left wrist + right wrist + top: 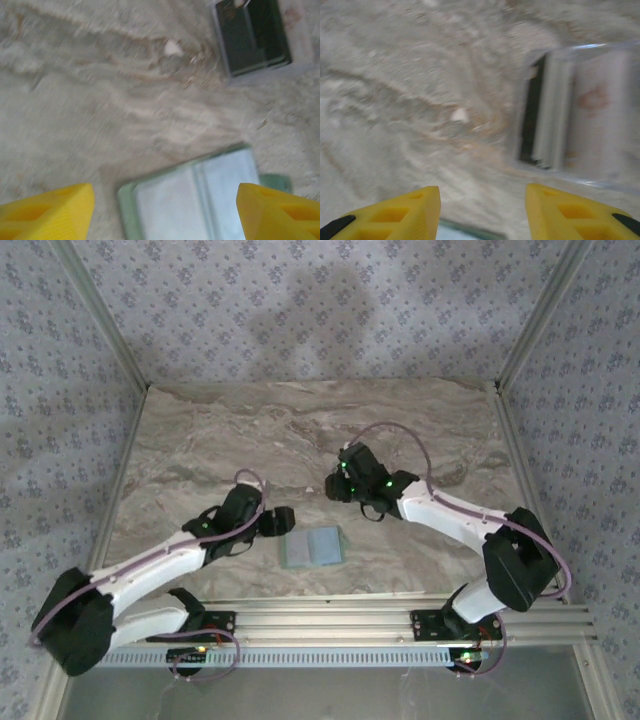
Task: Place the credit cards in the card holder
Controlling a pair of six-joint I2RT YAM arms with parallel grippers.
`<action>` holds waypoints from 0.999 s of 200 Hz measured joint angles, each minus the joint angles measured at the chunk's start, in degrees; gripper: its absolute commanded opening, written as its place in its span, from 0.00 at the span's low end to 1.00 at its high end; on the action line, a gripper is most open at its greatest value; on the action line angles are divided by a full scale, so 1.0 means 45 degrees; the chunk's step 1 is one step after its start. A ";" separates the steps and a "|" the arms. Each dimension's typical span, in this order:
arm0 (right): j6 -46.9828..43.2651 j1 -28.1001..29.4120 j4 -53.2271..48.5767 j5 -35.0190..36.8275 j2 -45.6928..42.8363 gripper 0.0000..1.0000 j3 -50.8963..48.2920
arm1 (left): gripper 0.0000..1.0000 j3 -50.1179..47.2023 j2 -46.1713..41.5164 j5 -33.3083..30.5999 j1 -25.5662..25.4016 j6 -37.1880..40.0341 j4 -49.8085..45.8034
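Observation:
The card holder (312,548) lies flat on the marble table near the front, between the two arms. In the left wrist view its sage-green rim (126,205) frames two pale blue-grey credit cards (200,195) lying side by side on its panels; blur hides whether they are tucked in. My left gripper (284,521) hovers just left of the holder, its yellow fingers (50,212) spread wide, open, with nothing between them (165,215). My right gripper (336,486) is behind the holder, open and empty (482,215), with the holder's edge (465,232) just below its fingertips (395,217).
The marble tabletop (250,440) stretches behind and to both sides of the holder. Aluminium rails (400,615) run along the front edge by the arm bases. Patterned walls and frame posts (525,330) enclose the table. A clear plastic box with something dark inside shows beyond the holder.

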 measured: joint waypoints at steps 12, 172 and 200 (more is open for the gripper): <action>-0.0117 -0.0398 -0.0384 0.0180 0.0121 0.50 0.0180 | 0.72 0.0826 0.0937 0.0267 0.0253 0.0136 0.0403; -0.1073 -0.2239 -0.1506 0.0223 0.4090 0.46 0.3245 | 0.63 0.6057 0.8830 0.4133 0.1564 0.0597 0.4391; -0.1146 -0.2239 -0.1496 0.0209 0.4129 0.45 0.3245 | 0.62 0.6062 0.9374 0.4401 0.1540 0.0597 0.4673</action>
